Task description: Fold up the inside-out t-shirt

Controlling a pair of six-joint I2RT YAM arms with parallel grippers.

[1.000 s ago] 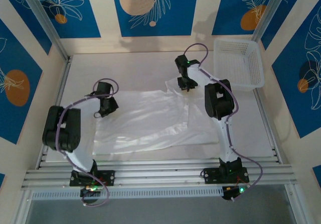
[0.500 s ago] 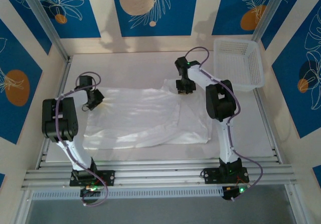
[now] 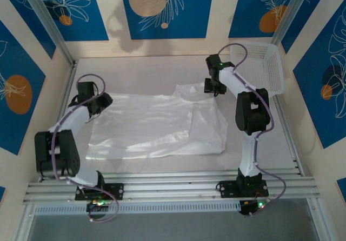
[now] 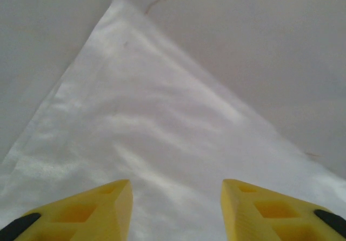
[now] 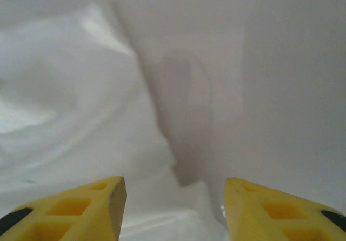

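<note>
1. White t-shirt point(image 3: 157, 125) spread flat on table point(image 3: 135, 71), centre.
2. Over its far-left corner: left pincer point(image 3: 98, 101), jaws apart, nothing held.
3. At its far-right edge: right pincer point(image 3: 215, 87), jaws apart, nothing held.

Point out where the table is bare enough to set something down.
Bare table: the far strip between t-shirt and back wall, and the near strip between t-shirt and rail. Crowded: the far right corner, basket and right arm.

left arm bends at the frame's left edge, elbow low, left hand point(image 3: 99, 102) at middle left, yellow fingers point(image 4: 102, 208) apart. right arm stretches up the right side, right hand point(image 3: 214, 86) likewise spread.
</note>
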